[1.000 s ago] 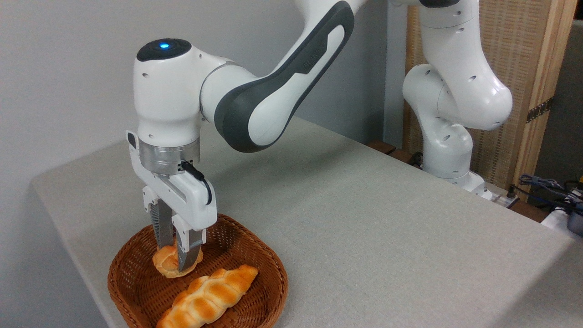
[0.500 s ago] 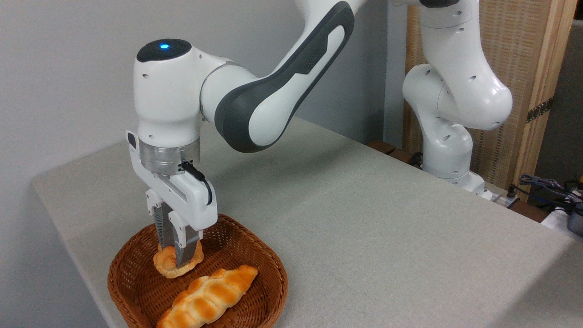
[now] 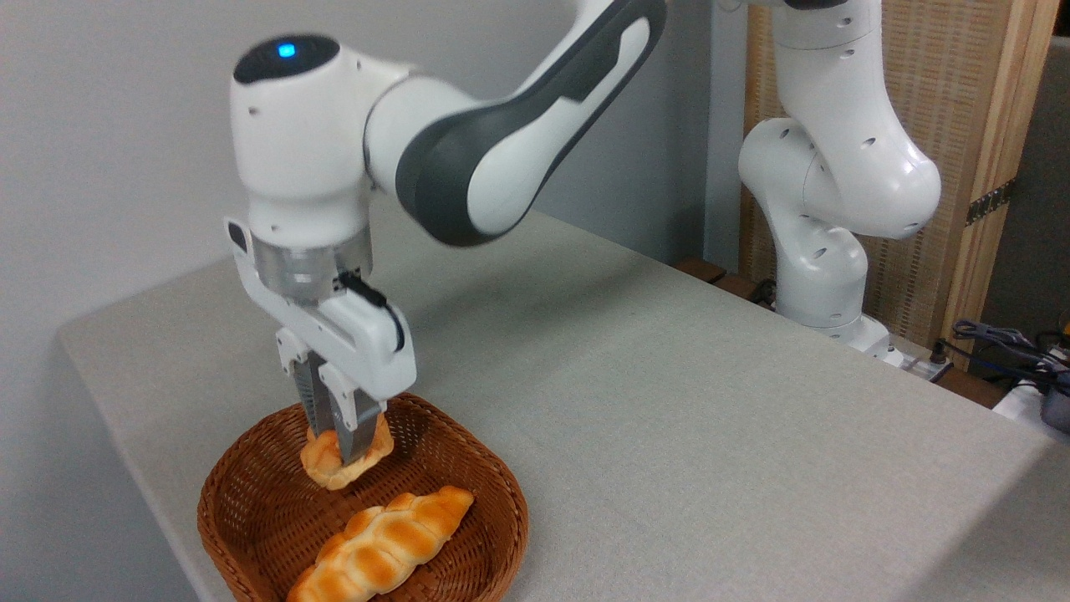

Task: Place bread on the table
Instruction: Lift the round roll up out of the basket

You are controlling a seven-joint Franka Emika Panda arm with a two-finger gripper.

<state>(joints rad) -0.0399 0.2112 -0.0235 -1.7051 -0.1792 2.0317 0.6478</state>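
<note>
The bread (image 3: 326, 462), a small round golden bun, hangs a little above the floor of the brown wicker basket (image 3: 468, 468), squeezed between the two fingers of my gripper (image 3: 343, 451). The gripper points straight down over the basket's back half and is shut on the bun, hiding its middle. The table (image 3: 669, 393), covered in light grey-beige cloth, stretches to the right of and behind the basket.
A long braided golden loaf (image 3: 384, 543) lies in the basket's front half, just below the bun. The robot's white base (image 3: 819, 276) stands at the table's far right edge, with cables (image 3: 1003, 339) and a wooden screen (image 3: 945, 167) behind it.
The fingers closed further on the bun, then the gripper rose and shifted slightly right, lifting the bun off the basket floor.
</note>
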